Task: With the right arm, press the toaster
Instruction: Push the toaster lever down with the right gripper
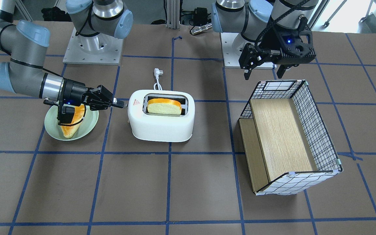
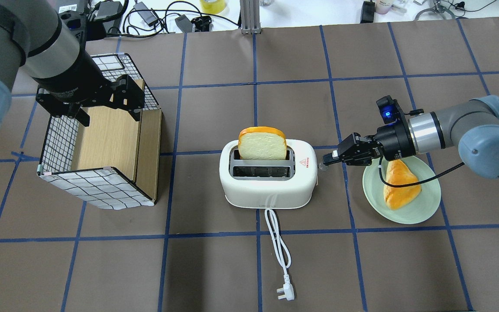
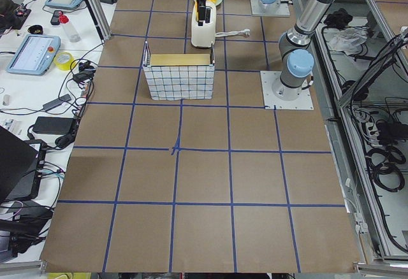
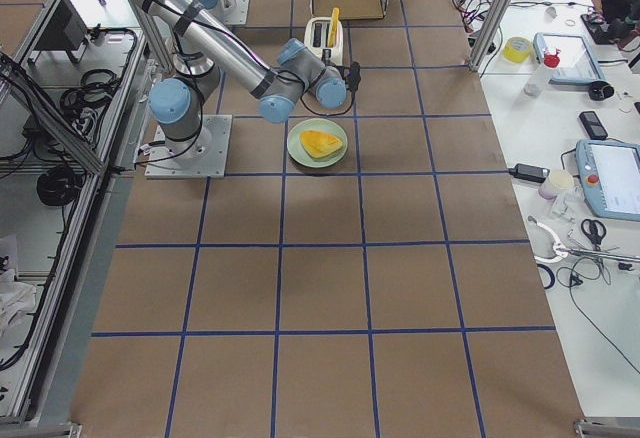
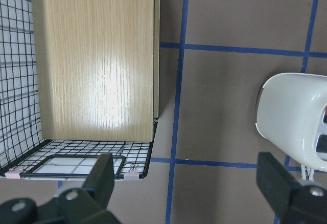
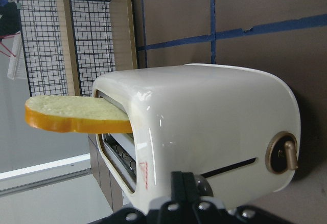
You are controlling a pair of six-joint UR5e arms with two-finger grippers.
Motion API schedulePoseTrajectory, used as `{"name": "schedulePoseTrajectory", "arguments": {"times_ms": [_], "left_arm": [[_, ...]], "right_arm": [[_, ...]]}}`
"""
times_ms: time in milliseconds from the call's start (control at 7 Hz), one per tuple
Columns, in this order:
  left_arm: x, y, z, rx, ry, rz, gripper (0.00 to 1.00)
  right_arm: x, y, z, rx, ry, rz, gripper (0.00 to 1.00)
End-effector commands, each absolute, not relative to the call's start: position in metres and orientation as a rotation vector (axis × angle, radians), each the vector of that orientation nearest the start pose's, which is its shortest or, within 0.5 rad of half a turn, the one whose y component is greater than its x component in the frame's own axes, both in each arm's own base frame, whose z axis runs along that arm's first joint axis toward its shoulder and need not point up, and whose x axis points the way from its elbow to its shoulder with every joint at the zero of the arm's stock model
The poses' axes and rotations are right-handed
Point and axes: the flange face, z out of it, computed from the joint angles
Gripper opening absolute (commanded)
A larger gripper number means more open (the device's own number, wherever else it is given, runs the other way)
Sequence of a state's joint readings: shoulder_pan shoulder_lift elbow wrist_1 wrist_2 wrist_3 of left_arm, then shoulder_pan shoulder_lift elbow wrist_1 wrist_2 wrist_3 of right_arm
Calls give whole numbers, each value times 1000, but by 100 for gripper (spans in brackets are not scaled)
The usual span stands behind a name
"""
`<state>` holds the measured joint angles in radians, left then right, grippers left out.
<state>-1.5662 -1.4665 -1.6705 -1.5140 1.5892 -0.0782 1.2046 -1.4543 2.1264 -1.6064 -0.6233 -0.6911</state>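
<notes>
The white two-slot toaster point(image 2: 269, 190) stands mid-table with a slice of bread point(image 2: 262, 143) sticking up from its far slot. Its red triangle mark point(image 2: 305, 162) faces my right gripper point(image 2: 325, 161). That gripper is shut and lies level, its tip against the toaster's end at the lever slot. In the front-facing view the right gripper point(image 1: 121, 104) meets the toaster point(image 1: 162, 125) on its left end. The right wrist view shows the toaster's end point(image 6: 214, 121) close up, with shut fingertips point(image 6: 183, 180) by a grey lever. My left gripper point(image 2: 106, 108) hangs open and empty over the wire basket.
A pale green plate point(image 2: 422, 208) with a yellow bread wedge point(image 2: 399, 184) lies under my right wrist. A wire basket point(image 2: 98, 190) with a wooden panel lies on its side at the left. The toaster's white cord point(image 2: 277, 242) and plug point(image 2: 286, 294) trail towards the robot.
</notes>
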Motion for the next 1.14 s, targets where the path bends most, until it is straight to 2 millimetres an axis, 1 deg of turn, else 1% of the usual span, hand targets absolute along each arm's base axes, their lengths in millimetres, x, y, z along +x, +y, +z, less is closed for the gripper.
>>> {"name": "schedulePoseTrajectory", "arguments": {"times_ms": [0, 429, 714, 857, 1000], "left_arm": [[-129, -454, 494, -130, 3121, -97, 100], [-130, -454, 494, -130, 3123, -97, 100], [-129, -454, 494, -130, 3121, -97, 100], [-129, -454, 494, -133, 3121, -97, 100], [-129, -454, 494, -130, 3121, -97, 100]], "right_arm": [[57, -451, 234, 12, 2057, 58, 0], [58, -451, 233, 10, 2056, 54, 0], [58, -452, 229, 14, 2051, 61, 0], [58, -453, 221, 22, 2044, 76, 0], [57, -455, 218, 18, 2048, 71, 0]]}}
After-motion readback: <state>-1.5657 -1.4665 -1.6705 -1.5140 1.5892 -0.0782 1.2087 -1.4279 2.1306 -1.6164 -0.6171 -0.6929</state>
